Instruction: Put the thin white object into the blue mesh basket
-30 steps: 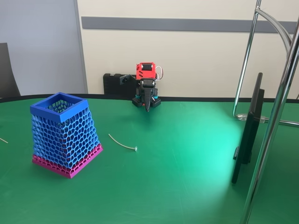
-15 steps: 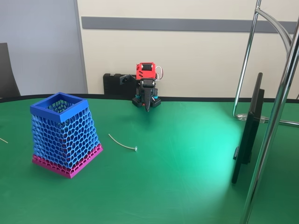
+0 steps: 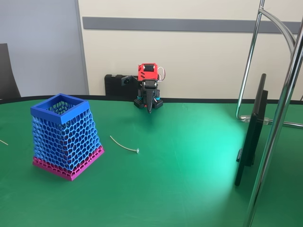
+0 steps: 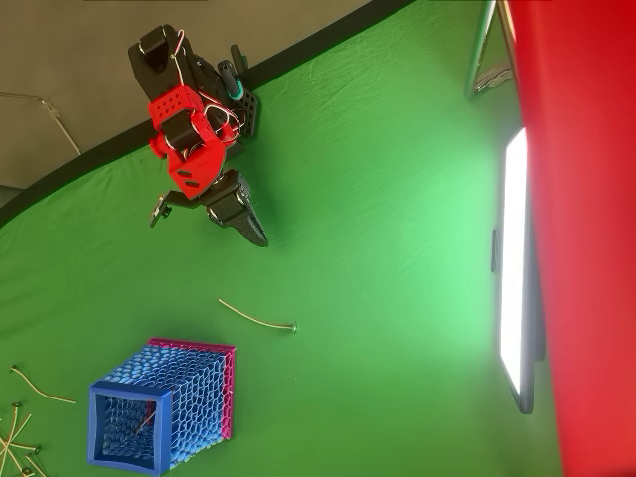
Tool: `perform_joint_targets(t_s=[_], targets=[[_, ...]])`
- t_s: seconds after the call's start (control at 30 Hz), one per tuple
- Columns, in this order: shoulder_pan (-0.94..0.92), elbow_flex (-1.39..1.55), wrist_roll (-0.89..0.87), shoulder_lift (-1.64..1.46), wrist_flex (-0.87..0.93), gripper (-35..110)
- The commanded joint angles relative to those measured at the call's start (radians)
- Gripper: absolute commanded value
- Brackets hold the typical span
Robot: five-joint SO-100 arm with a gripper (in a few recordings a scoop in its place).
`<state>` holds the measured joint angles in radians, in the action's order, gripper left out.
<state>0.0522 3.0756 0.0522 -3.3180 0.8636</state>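
The thin white object (image 3: 124, 144) lies flat on the green table, a curved strand with a small bead tip at its right end; the overhead view shows the strand (image 4: 256, 317) between arm and basket. The blue mesh basket (image 3: 66, 135) stands left of it with a solid blue rim and magenta base band; from above the basket (image 4: 159, 417) has a pale sliver inside. My gripper (image 3: 149, 108) is folded at the arm's red and black base at the table's far edge, shut and pointing down, well apart from the strand. The overhead view shows the gripper (image 4: 254, 232) shut, holding nothing.
A dark monitor (image 3: 252, 132) stands on edge at the right, beside chrome stand tubes (image 3: 277, 127). Several pale strands (image 4: 20, 427) lie at the table's left edge. A pale sliver (image 3: 3, 142) shows at the left border.
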Motion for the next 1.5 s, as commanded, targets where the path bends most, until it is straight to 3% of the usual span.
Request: perform_joint_targets(t_s=[0.0,1.13,1.47], targets=[[0.006,0.008,0.008,-0.006,0.003,1],[0.012,0.003,0.009,0.003,0.000,1],[0.012,-0.189,-0.077,0.313,-0.014,1]])
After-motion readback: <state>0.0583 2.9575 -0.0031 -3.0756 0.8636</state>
